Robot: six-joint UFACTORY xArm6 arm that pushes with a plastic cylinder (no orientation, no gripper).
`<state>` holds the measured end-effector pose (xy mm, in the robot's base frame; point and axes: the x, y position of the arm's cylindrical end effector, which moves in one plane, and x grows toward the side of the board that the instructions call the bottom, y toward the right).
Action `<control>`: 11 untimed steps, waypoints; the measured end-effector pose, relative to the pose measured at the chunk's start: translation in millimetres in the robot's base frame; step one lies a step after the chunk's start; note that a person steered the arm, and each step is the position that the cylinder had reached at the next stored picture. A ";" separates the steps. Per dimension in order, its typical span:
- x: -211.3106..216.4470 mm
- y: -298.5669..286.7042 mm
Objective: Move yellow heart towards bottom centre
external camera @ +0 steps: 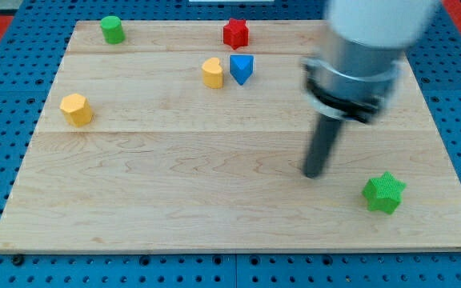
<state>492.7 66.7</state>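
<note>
The yellow heart [212, 72] sits on the wooden board [174, 208] near the view's top centre, close beside the left side of a blue triangular block [242, 69]. My tip [314, 174] rests on the board at the right of centre, well below and to the right of the heart, apart from every block. The arm's body above the rod is blurred.
A red star block [235, 33] lies at the top, above the blue block. A green cylinder [112, 30] is at the top left. A yellow hexagonal block [76, 109] is at the left. A green star [384, 193] lies at the lower right, near my tip.
</note>
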 end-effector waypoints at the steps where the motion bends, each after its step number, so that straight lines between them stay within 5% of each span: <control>1: -78.2 12.8; 3: -189.4 -8.2; 4: -196.5 -76.1; 6: -131.9 -141.7; 7: -174.9 -183.9; 9: -72.4 -176.1; 11: -55.7 -208.6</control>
